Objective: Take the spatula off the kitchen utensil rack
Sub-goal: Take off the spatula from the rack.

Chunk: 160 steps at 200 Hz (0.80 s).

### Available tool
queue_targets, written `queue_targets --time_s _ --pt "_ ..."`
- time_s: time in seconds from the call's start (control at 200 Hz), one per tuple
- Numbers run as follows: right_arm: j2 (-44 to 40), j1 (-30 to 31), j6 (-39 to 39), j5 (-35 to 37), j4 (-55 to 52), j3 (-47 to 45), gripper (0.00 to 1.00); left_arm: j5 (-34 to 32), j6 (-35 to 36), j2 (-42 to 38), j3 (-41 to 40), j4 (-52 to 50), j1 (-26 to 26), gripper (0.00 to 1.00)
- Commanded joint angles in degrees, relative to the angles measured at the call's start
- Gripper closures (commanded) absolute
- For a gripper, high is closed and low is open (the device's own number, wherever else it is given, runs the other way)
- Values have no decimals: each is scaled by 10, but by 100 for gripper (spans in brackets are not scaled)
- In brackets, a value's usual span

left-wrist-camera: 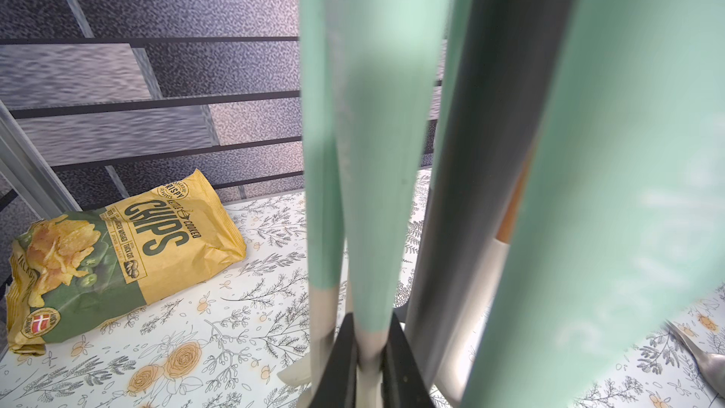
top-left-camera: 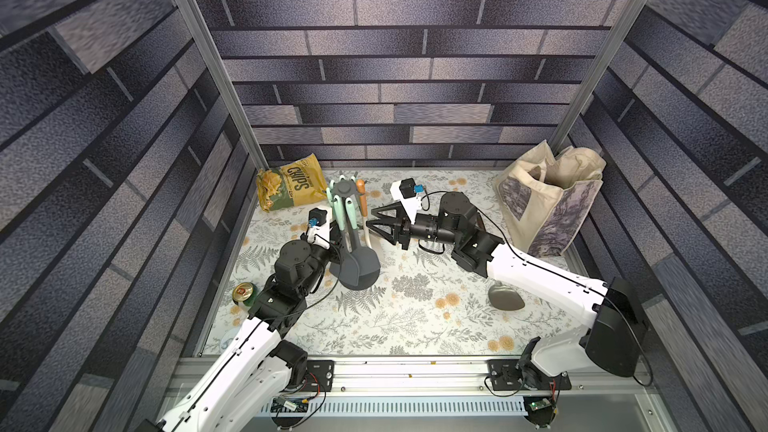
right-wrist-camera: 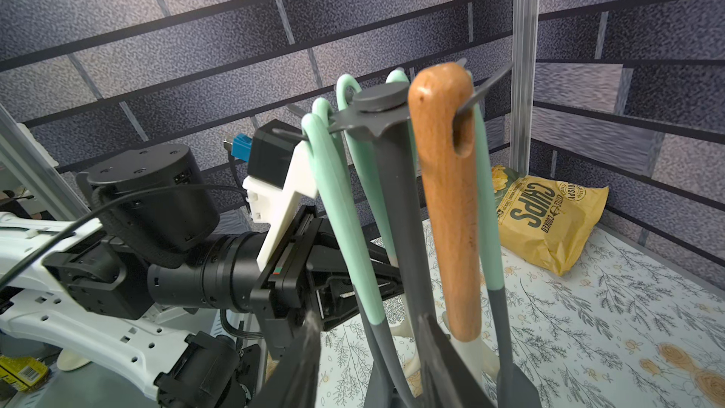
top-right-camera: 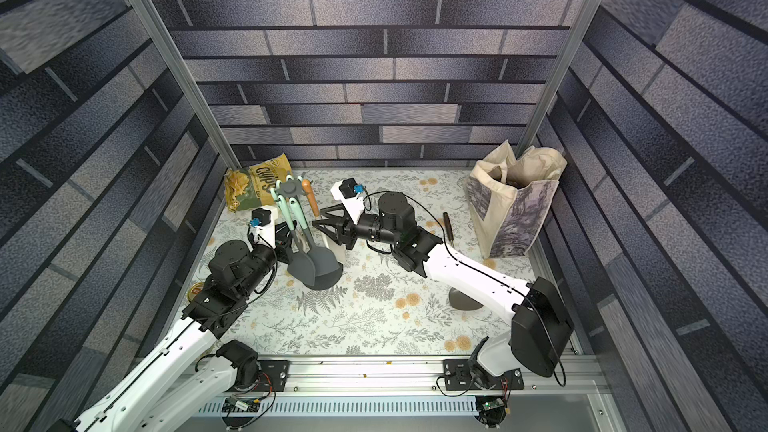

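Spatula [left-wrist-camera: 368, 209], mint-handled with a cream neck, hangs upright on the kitchen utensil rack [top-left-camera: 346, 188]. In both top views the rack stands in the upper left part of the flowered table [top-left-camera: 415, 326], just beside a yellow chips bag [top-left-camera: 291, 187]. The left gripper [left-wrist-camera: 370, 327] is clamped tight on the spatula's neck right under the mint grip, at the bottom middle of the left wrist view. Other mint-handled tools and a wooden-handled utensil [right-wrist-camera: 447, 209] hang from the same crown of hooks. The right gripper [top-left-camera: 370, 219] reaches in from the right of the rack, jaws partly apart. Its tips are just beside the wooden-handled utensil's white lower part, clamping nothing visible. A cloth tote bag [top-left-camera: 548, 201] stands at upper right and a can [top-left-camera: 243, 293] at the left edge.
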Motion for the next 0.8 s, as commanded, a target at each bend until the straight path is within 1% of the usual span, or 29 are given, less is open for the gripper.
queue_targets --time_s 0.0,0.796 --pt "9 11 -11 2 4 15 57 -11 -3 -6 -1 23 -2 89" --pt "82 21 -27 -21 -15 78 58 -9 5 -2 -1 32 2 89"
